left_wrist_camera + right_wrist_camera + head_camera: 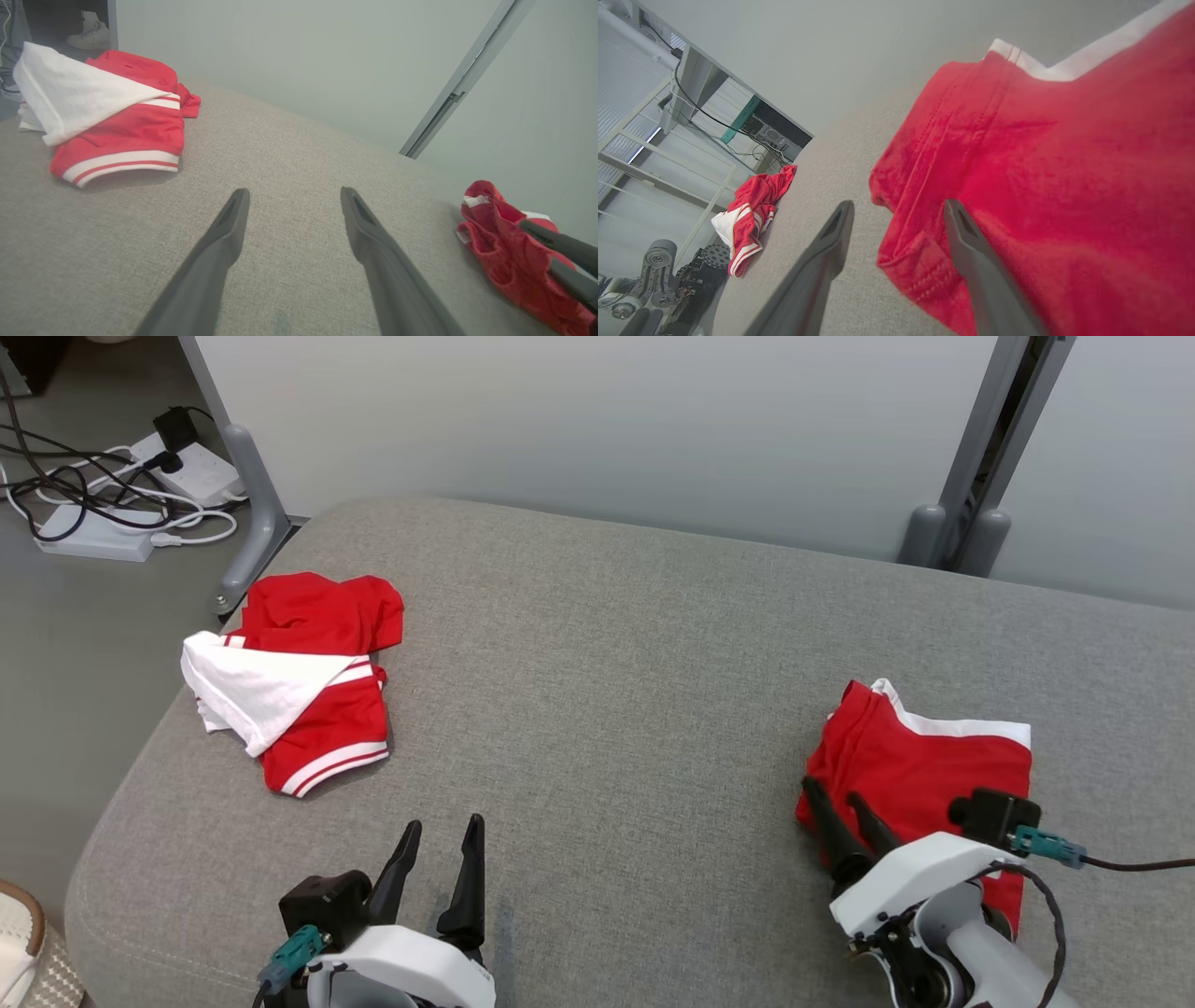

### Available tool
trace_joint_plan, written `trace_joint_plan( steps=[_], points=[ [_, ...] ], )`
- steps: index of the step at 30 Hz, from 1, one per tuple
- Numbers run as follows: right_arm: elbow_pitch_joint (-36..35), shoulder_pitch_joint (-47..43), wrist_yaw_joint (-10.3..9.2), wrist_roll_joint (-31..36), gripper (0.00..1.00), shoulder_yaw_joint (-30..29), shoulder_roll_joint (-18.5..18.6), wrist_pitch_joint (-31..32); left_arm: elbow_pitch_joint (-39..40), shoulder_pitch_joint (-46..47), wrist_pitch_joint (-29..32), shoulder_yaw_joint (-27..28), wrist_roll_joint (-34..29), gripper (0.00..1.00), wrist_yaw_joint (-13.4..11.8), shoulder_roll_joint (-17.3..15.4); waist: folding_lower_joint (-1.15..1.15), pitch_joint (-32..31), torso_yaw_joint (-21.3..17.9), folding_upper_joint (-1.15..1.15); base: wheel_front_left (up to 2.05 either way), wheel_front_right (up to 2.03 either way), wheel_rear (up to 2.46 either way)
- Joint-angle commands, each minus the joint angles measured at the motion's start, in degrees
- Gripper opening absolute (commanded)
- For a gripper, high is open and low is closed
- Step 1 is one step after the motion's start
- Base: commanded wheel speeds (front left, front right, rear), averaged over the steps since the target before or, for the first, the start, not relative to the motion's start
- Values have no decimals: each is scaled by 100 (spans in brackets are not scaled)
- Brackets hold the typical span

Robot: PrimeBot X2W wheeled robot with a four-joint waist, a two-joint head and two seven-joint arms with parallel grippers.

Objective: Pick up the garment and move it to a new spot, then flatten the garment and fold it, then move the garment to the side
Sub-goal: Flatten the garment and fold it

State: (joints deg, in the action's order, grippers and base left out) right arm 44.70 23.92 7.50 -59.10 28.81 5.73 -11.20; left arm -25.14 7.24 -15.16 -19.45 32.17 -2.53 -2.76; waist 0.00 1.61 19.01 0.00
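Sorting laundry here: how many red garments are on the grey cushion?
2: crumpled garment near the left edge of the cushion; folded garment on its right side. None seems hidden.

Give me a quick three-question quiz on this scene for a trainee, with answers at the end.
1. True or false: the left gripper and the right gripper both stand open.
2. Which gripper is at the folded red garment? A left, B right.
3. What do that garment and the crumpled red and white garment lie on?
Key: 1 true; 2 B; 3 the gray cushion.
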Motion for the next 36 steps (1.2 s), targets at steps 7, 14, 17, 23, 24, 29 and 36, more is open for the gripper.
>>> trace_joint_plan(
  steps=[7, 14, 17, 23, 24, 29, 36],
  points=[
    [193, -4, -2, 112, 100, 462, 133, 164, 17, 27, -8, 10, 45, 100, -35, -26, 0, 8, -46, 0, 0, 0, 0],
    [40, 128, -2, -22, 100, 520, 211, 0, 65, -49, -8, 67, 11, 100, -31, -23, 0, -80, -250, 0, 0, 0, 0],
    [-206, 130, -2, 42, 100, 561, 382, -104, 119, -84, -9, 98, -6, 100, -26, -27, 0, -180, -427, 0, 0, 0, 0],
    [-698, -27, -2, 487, 100, 360, 892, -327, 310, -126, -9, 158, -9, 100, -43, -26, 0, -347, -855, 0, 0, 0, 0],
    [-773, -52, -2, 644, 100, 273, 1002, -342, 350, -134, -8, 169, 4, 100, -47, -28, 0, -361, -926, 0, 0, 0, 0],
    [-1190, -344, -2, 1752, 100, -415, 1269, -403, 511, -164, -8, 253, 11, 100, -66, -27, 0, -395, -1270, 0, 0, 0, 0],
    [-2284, -1187, -2, 3272, 100, -1794, 937, -399, 656, -211, -8, 409, -125, 100, -35, -24, 0, -385, -1600, 0, 0, 0, 0]
  ],
)
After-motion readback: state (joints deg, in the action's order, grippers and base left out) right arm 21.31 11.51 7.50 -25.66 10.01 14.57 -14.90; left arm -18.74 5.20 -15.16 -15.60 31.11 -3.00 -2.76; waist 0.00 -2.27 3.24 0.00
